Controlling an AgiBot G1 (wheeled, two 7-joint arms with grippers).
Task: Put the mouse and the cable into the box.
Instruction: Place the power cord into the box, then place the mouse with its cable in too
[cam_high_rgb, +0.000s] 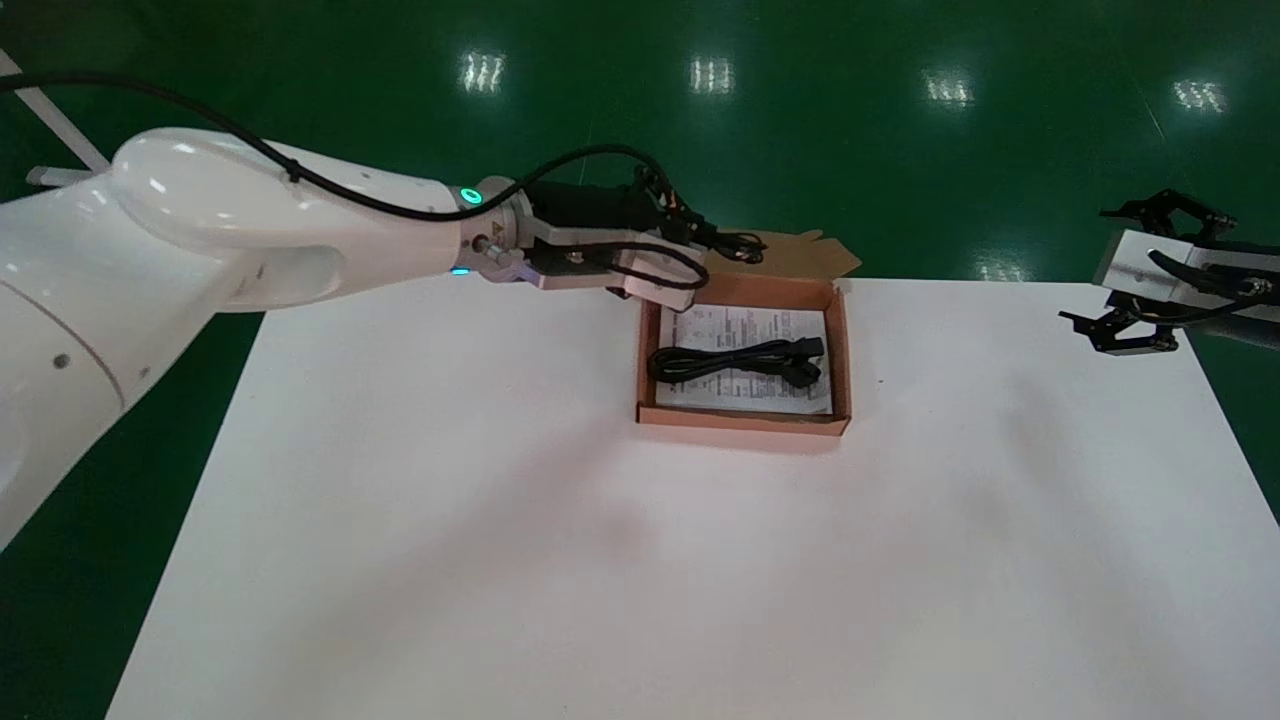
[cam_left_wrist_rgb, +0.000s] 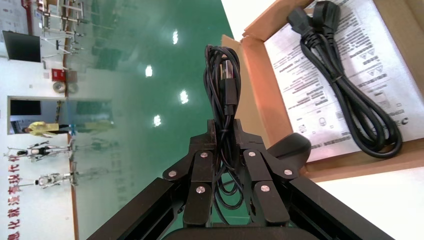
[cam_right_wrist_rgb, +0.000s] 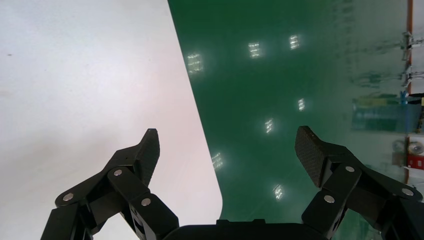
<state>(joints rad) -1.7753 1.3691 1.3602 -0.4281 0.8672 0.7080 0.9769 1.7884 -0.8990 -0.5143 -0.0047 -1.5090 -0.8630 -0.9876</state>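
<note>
Glossy green floor (cam_high_rgb: 900, 150) is surrounding the white table (cam_high_rgb: 600, 560), most of whose top is lying bare in front of and to both sides of the cardboard box (cam_high_rgb: 740, 420), which is sitting toward the far edge. The left gripper (cam_high_rgb: 705, 238) is hanging at the box's far left corner and hiding that corner in the head view. Its fingers (cam_left_wrist_rgb: 202, 165) are pinching tight on a coiled black cable (cam_left_wrist_rgb: 223, 75), whose loops are sticking out past the tips. Only the left wrist view is showing a dark rounded shape (cam_left_wrist_rgb: 290, 146) just beside the fingers at the box's inner edge; what it is I cannot tell. Inside the box a black power cord (cam_high_rgb: 740, 362) is lying on a printed sheet (cam_high_rgb: 745, 322). The right gripper (cam_high_rgb: 1085, 265) is idling at the table's right edge, spread wide and holding nothing, with open floor beyond it.
</note>
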